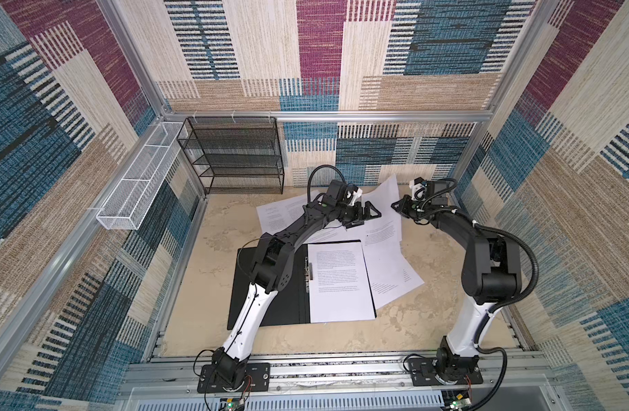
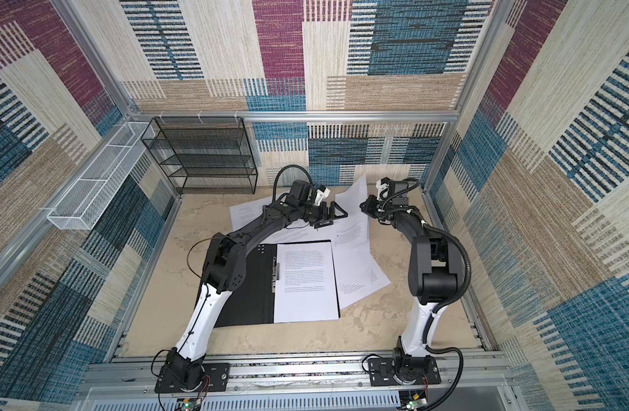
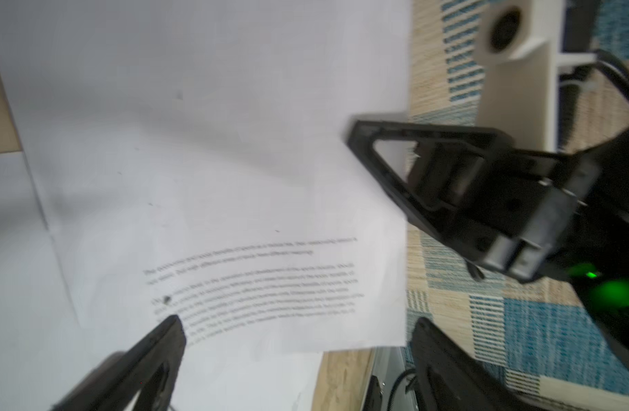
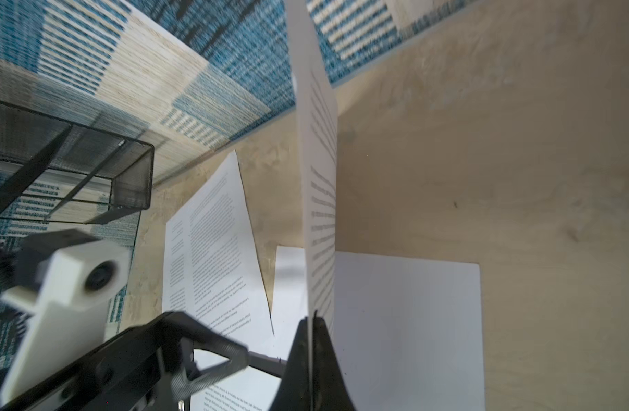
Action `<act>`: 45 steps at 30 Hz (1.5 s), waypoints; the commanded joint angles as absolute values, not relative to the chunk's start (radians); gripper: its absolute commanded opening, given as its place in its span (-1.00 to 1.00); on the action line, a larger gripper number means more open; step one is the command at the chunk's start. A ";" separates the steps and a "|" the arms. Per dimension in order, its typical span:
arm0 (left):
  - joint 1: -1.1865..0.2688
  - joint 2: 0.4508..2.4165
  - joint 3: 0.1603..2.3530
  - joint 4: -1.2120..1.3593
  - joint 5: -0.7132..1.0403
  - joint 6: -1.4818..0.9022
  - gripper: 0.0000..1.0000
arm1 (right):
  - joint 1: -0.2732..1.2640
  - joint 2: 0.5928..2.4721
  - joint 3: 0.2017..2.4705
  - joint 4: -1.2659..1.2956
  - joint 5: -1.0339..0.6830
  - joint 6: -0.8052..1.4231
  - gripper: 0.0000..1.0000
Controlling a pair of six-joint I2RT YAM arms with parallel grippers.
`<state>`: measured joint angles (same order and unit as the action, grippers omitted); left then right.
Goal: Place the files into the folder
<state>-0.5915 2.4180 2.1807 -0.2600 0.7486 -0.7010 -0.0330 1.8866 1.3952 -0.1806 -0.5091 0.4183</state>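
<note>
Paper sheet [image 4: 320, 195] pinched at its edge in right gripper [image 4: 311, 320], jaws closed on it, raised off the table [image 1: 199, 284], probably for carrying to the folder [image 1: 291, 306], which lies open mid-table with one sheet [image 1: 338, 281] already inside. Right arm stretched forward, wrist high. Left gripper [image 1: 364, 217] spread wide, empty, arm stretched forward over loose files [image 1: 284, 213], likely to steady the raised sheet
</note>
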 commanded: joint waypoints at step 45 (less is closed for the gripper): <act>-0.181 1.571 0.733 -0.423 0.236 -0.738 0.98 | 0.396 1.421 0.568 0.190 -0.451 0.708 -1.00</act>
